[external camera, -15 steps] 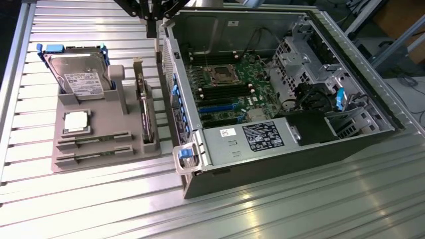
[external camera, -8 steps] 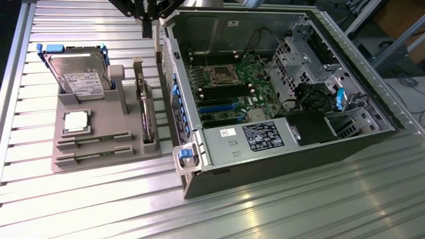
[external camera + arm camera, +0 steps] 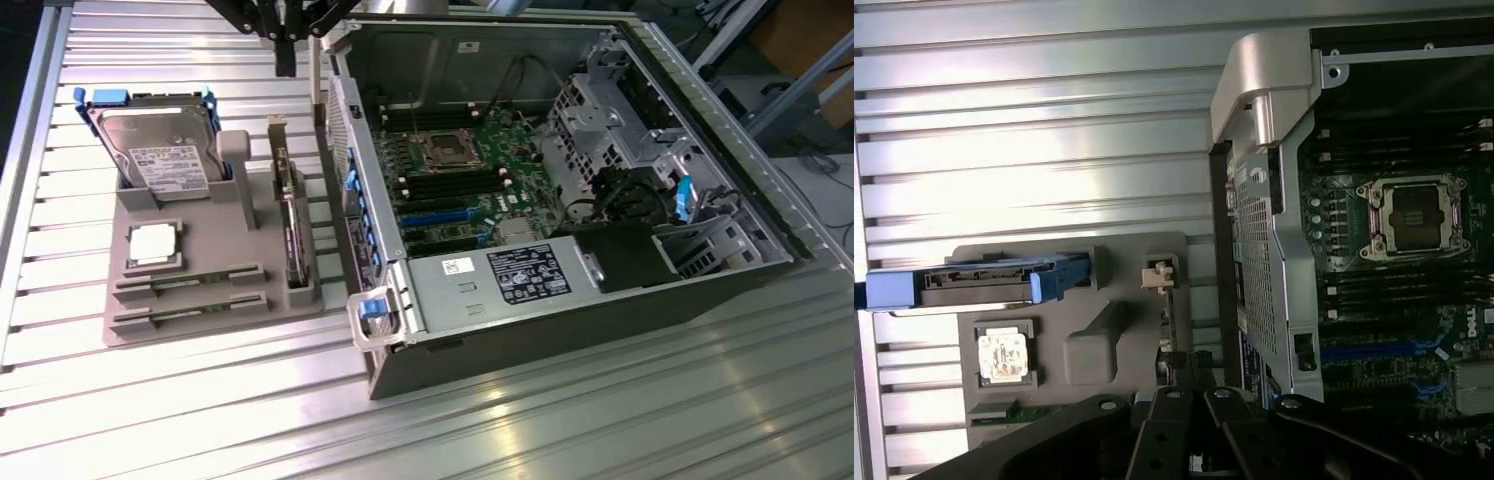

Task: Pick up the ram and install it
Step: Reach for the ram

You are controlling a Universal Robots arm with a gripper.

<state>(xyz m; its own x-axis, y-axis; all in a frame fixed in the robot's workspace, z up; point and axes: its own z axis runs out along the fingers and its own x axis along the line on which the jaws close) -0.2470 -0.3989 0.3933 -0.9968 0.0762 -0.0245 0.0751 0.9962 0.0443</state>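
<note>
Exterior view, nearest first: the ribbed aluminium counter fills the foreground. On it, toward the exterior view's right, stands an open computer case, its near end taken up by a power supply with a black label. Toward the exterior view's left lies a grey holder, just beside the case.

The holder's near end has two long slots, one behind the other. The ram sits edge-up in the farther of these, a thin dark-green strip. The nearer slot seems to carry a second such stick, though the glare makes that hard to be sure of. Behind the slots a square silver CPU chip lies flat in its own recess. Along the holder's side nearest the case an expansion card stands on edge. Farther back a hard drive in a blue carrier leans upright in the holder's far pocket.

Inside the case, beyond the power supply, the motherboard lies exposed, with its CPU socket between rows of dark memory slots.

Farthest off, the tool hangs above the counter, over the gap between the holder's far end and the case's far corner. Its jaws are drawn fully together with nothing gripped between them, and it is well apart from the ram.
</note>
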